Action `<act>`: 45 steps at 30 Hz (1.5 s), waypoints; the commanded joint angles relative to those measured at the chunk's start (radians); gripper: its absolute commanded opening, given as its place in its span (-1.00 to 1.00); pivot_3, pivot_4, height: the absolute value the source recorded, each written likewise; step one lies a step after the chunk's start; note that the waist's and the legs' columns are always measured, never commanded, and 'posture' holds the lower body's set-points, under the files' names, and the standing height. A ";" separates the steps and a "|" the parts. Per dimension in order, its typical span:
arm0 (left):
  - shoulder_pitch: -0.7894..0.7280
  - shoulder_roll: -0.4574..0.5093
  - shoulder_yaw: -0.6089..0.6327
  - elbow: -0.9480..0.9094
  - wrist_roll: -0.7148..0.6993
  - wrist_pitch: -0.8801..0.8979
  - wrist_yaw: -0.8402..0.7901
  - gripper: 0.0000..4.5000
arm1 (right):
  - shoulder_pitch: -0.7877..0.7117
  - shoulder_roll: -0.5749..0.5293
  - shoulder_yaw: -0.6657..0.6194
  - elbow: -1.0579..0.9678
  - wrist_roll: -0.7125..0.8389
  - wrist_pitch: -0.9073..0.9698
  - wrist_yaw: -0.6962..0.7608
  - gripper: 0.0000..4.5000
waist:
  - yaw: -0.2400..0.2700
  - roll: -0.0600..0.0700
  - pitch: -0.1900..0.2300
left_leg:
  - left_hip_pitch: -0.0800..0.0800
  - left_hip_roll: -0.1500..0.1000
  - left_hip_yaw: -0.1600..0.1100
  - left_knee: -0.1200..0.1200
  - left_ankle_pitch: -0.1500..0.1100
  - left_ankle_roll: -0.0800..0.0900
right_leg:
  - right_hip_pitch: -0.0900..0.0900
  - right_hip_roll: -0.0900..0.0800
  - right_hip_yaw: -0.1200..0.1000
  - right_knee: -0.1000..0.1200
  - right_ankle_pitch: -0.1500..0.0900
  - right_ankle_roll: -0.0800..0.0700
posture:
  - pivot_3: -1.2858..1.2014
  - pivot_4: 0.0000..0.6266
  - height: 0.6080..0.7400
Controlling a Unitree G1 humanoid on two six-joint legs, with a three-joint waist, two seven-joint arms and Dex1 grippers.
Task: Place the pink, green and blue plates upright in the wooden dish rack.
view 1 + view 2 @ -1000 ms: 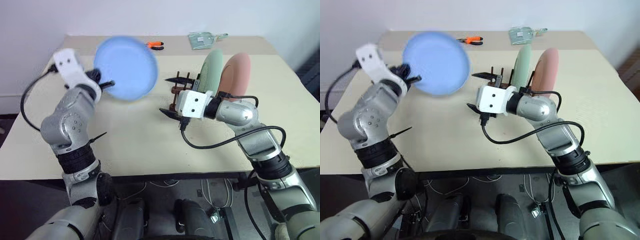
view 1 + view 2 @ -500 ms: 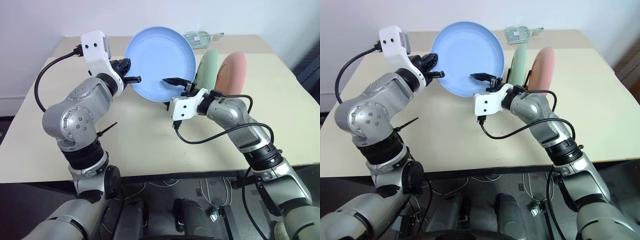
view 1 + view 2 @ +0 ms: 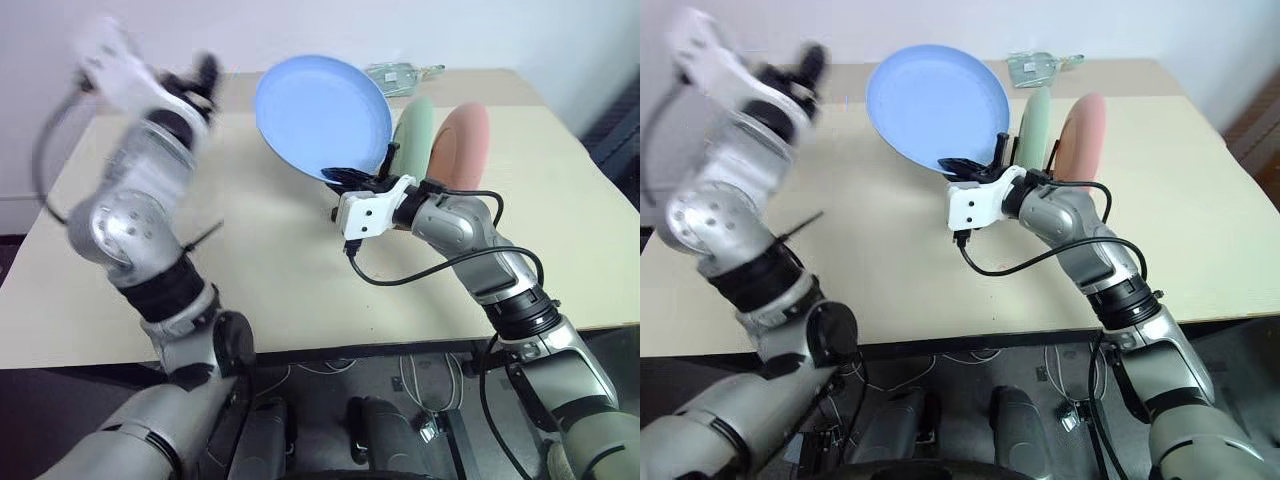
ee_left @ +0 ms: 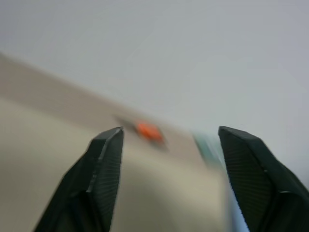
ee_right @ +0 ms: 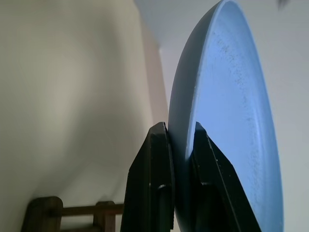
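Note:
The blue plate (image 3: pixel 322 115) stands tilted in the air over the table, its lower rim pinched in my right gripper (image 3: pixel 352 178), which is shut on it. In the right wrist view both fingers (image 5: pixel 159 150) clamp the plate's rim (image 5: pixel 227 111). The green plate (image 3: pixel 415 130) and the pink plate (image 3: pixel 461 145) stand upright side by side just right of it, in the wooden dish rack (image 5: pixel 72 212), which is mostly hidden behind my right hand. My left gripper (image 3: pixel 205 72) is raised at the far left, apart from the plate, open and empty (image 4: pixel 169 140).
A greenish packet (image 3: pixel 402 76) lies at the table's far edge behind the plates. An orange tool (image 4: pixel 147 129) shows blurred at the back of the table. Bare tabletop (image 3: pixel 270 260) spreads in front of the rack and to the left.
My left gripper has let go of the blue plate, opened and swung up and left. My right gripper has shut on the plate's lower rim and now holds it alone.

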 commanded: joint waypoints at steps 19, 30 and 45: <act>0.534 0.182 -0.403 0.123 0.229 -0.400 -0.315 0.32 | -0.188 0.540 -0.669 -0.392 1.076 1.291 -0.545 -1.00 | 0.008 0.002 -0.002 | -0.007 -0.001 0.000 -0.001 -0.001 0.001 | -0.008 -0.008 -0.002 0.003 0.002 -0.003 | 0.03 -0.52 1.00; 0.569 0.157 -0.425 0.091 0.240 -0.400 -0.334 0.32 | -0.223 0.537 -0.738 -0.272 1.136 1.304 -0.656 -1.00 | 0.005 0.003 -0.002 | -0.007 -0.001 0.001 0.000 -0.002 0.005 | -0.008 -0.006 -0.002 0.003 0.002 -0.003 | 0.03 -0.52 1.00; 0.582 0.136 -0.452 0.074 0.247 -0.394 -0.343 0.32 | -0.319 0.505 -0.753 -0.233 1.215 1.276 -0.697 -1.00 | 0.004 0.003 -0.001 | -0.007 0.000 0.001 0.000 -0.004 0.007 | -0.007 -0.002 -0.002 0.002 0.002 -0.003 | 0.03 -0.52 1.00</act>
